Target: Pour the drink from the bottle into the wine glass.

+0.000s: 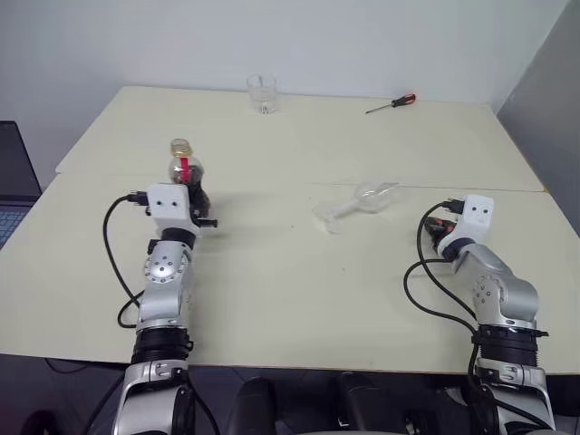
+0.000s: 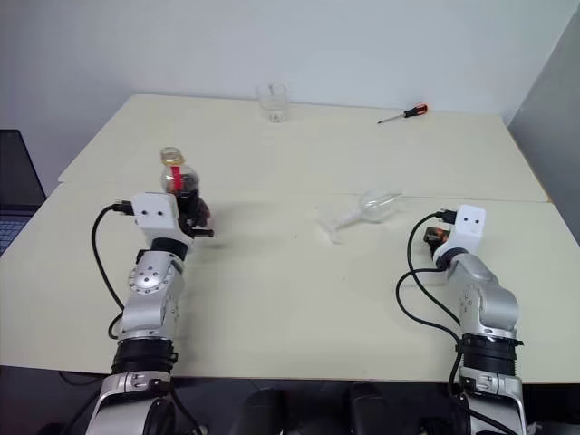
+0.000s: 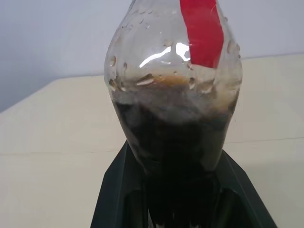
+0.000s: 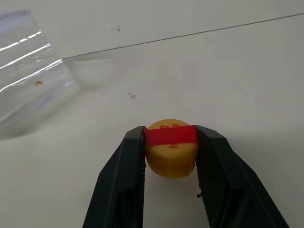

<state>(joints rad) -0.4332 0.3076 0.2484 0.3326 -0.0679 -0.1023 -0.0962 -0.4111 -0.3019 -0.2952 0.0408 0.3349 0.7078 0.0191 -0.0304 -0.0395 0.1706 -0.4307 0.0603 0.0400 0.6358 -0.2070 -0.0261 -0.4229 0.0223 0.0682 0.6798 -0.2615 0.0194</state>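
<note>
The left gripper is clamped on the lower body of the bottle, which stands upright toward the left side of the tabletop, its open yellowish neck on top; in the left wrist view the drink fills the lower part of the round body, with a red label strip above it. The right gripper is closed on a small yellow cap with a red band, low over the right side of the tabletop, so the bottle is already uncapped. The relation that matters is the wine glass: it is not standing but lies on its side near the middle of the tabletop, just short of the seam that crosses it. Its long axis runs slantwise, the bowl pointing toward the far right corner and the flat foot toward the near left. It sits between the two arms, well apart from the bottle and rather nearer the right gripper, lying to that gripper's left and slightly ahead. As I judge it, no pour can begin until the glass is stood up, and the nearer right gripper would have to let go of the cap first. A short tumbler and a screwdriver rest near the far edge
</note>
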